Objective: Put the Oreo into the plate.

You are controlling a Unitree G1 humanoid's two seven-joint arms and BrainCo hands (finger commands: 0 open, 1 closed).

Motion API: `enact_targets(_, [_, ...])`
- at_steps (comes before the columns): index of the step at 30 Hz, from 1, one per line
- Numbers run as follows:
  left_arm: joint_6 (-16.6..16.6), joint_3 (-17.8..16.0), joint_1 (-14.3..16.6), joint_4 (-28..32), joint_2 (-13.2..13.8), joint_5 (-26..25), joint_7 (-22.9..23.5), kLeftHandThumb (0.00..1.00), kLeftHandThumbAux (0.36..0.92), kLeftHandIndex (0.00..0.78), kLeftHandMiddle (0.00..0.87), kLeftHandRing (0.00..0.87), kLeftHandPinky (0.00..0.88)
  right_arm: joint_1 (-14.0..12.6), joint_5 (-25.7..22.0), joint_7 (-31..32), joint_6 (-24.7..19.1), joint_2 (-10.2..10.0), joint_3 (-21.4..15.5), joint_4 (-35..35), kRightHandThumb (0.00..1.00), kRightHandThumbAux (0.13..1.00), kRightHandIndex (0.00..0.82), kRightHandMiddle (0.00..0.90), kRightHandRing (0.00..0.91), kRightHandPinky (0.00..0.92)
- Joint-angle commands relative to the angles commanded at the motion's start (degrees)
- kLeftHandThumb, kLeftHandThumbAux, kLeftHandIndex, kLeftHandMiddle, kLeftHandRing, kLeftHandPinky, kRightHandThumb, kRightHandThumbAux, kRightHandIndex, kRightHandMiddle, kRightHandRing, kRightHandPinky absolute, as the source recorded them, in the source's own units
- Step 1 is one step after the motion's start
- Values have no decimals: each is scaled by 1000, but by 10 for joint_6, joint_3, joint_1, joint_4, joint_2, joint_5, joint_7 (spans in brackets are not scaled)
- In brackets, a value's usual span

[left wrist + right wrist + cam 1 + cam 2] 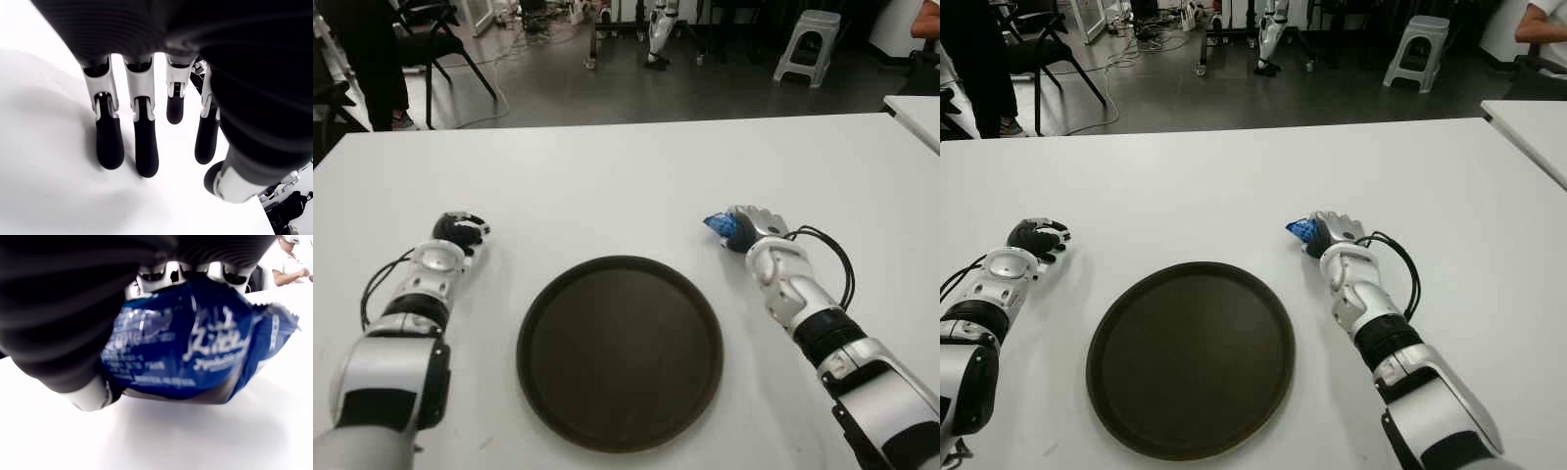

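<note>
One dark round plate [619, 352] lies nearest on the white table [626, 166], bare inside. Just beyond its far right rim, the right hand [751, 227] has its fingers closed around the blue Oreo packet [195, 352], low over the table. The left hand [458, 231], fingers relaxed and holding nothing, shows off the plate's left side. To finish cleanly, lift the packet clear of the rim, carry it inward over the plate's middle, and release low.

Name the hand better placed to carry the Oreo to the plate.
Right. The right hand already grips the blue Oreo packet, just beyond the plate's right rim. The left hand is empty, fingers relaxed, left of the plate.
</note>
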State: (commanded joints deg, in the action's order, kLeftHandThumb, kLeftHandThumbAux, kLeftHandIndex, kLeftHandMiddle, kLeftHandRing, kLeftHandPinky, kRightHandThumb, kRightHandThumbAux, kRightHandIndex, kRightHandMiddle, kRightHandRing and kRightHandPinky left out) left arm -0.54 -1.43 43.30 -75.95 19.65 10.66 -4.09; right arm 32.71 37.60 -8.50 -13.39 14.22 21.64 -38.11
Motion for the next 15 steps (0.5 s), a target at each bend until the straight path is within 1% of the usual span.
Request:
enact_targets(1, [1,0,0,0,0,0,1,672,726,398,117,144,169,-13,-11,-30,32,3,-14,17,712,712,441,783,782,786])
enact_targets(2, [1,0,0,0,1,0,1,671,727,397,115,142,170,-22,-17,-50,55,5,-24,28,712,712,441,796,796,796])
enact_targets(3, [1,-1,0,0,1,0,1,671,727,397,113,141,171,-29,-23,-77,87,7,-31,32,713,712,441,805,806,803])
enact_targets(5, [0,-1,-1,0,1,0,2,671,727,397,112,139,168,-38,-29,-118,138,9,-40,33,713,711,441,815,817,812])
enact_targets(8, [-2,-1,-1,0,1,0,1,671,727,397,111,133,146,-44,-30,-173,206,15,-47,26,717,710,441,832,834,829])
enact_targets(9, [-4,0,-2,0,1,1,1,671,727,397,111,132,138,-48,-32,-198,241,20,-52,33,718,710,441,837,839,835])
enact_targets(11, [-5,1,-2,1,1,2,1,672,727,397,112,131,134,-52,-32,-240,298,23,-59,35,720,710,441,843,845,844])
enact_targets(13, [-5,2,-2,1,1,3,0,671,728,397,116,132,133,-53,-30,-276,343,23,-64,35,722,710,441,847,848,850])
enact_targets(14, [-5,2,-2,1,1,3,0,672,728,397,120,138,149,-54,-29,-289,360,23,-66,37,722,710,441,851,851,853])
enact_targets(15, [-4,2,-1,1,1,3,-1,672,728,397,122,142,160,-50,-26,-316,396,24,-67,25,723,710,441,854,852,855])
